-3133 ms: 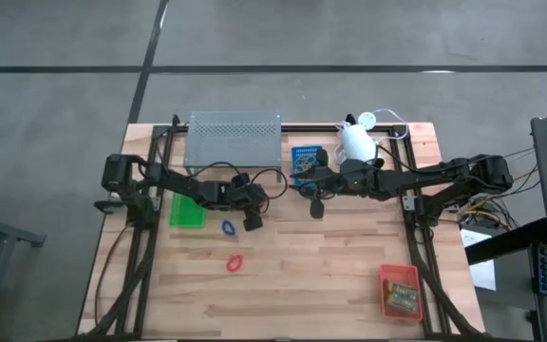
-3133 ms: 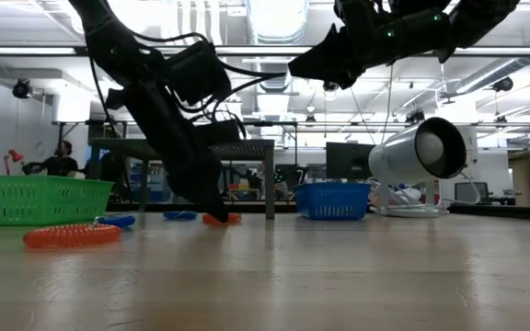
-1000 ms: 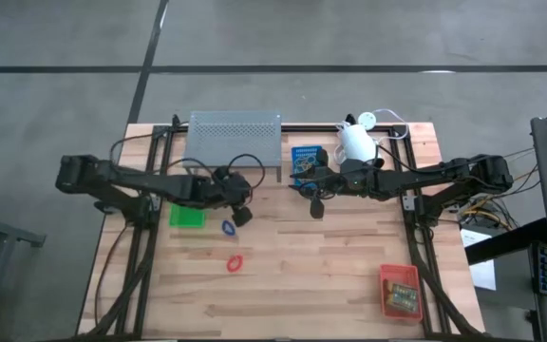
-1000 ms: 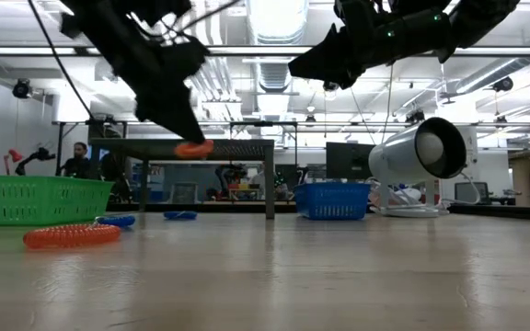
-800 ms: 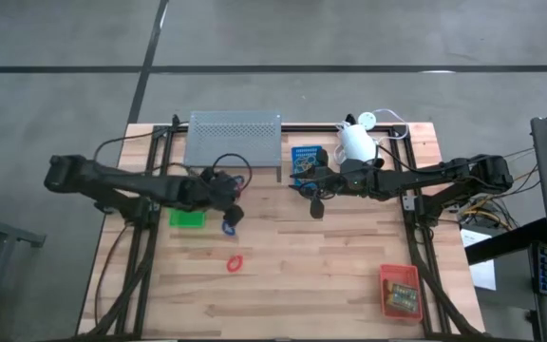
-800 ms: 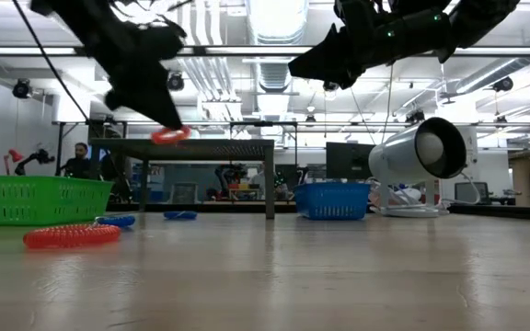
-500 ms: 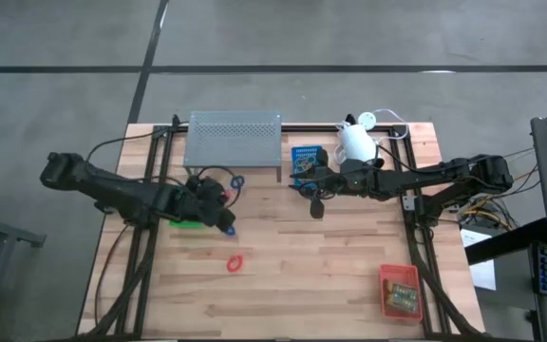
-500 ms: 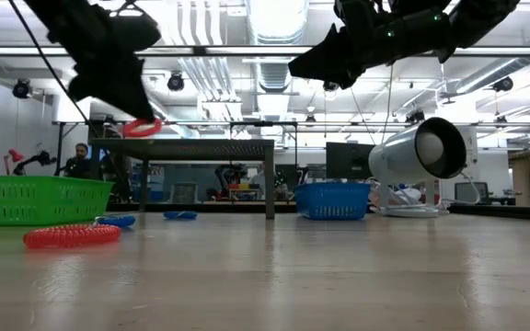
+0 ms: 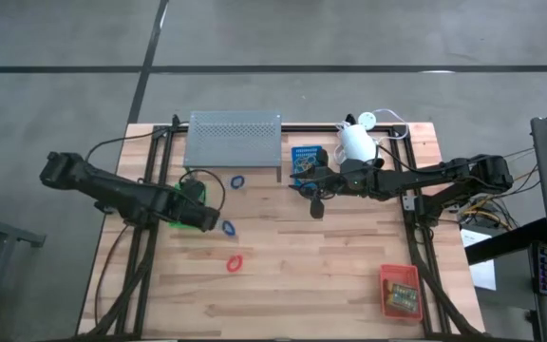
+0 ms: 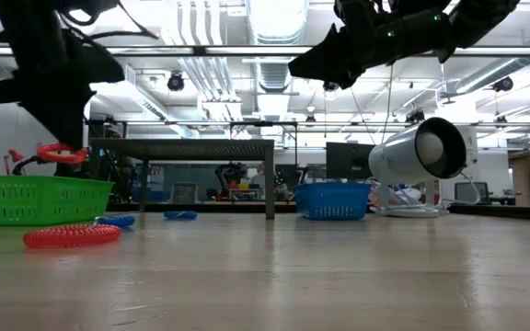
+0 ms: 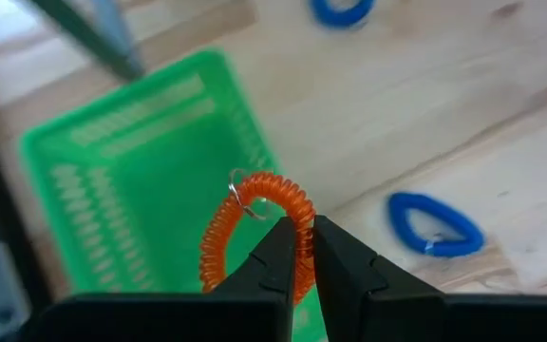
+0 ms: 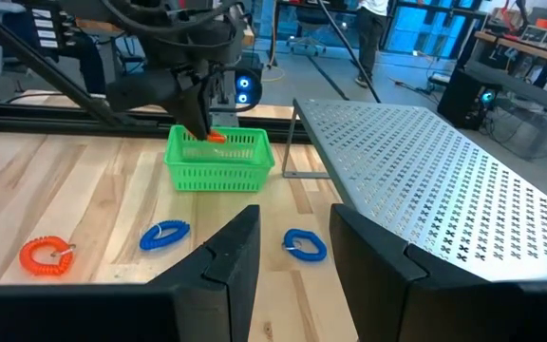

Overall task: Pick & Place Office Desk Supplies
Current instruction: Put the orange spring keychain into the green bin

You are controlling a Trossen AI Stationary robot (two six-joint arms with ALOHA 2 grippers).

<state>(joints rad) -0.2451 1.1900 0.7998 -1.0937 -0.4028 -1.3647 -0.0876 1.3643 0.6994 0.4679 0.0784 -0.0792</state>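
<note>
My left gripper is shut on a red-orange coil loop and hovers over the green tray, which sits on the table's left part. In the low view the loop hangs just above the tray's rim. A second red loop and two blue loops lie flat on the wood. My right gripper waits open and high near the blue tray, holding nothing. My left gripper pinches one side of the loop's coil between its two fingertips. The fingers slant steeply down from above. The loop sticks out past the fingertips, its small metal ring at the far end. It hangs clear over the green tray.
A grey perforated shelf stands at the far edge and a white lamp behind the right arm. A red-orange tray with card boxes sits at the near right corner. Bare wood lies in the table's middle and near part.
My left gripper has carried the red-orange loop toward the table's left edge, from above the nearer blue loop to above the green tray, rolling its wrist on the way. Before that it shut on the loop and lifted it clear of the table.
</note>
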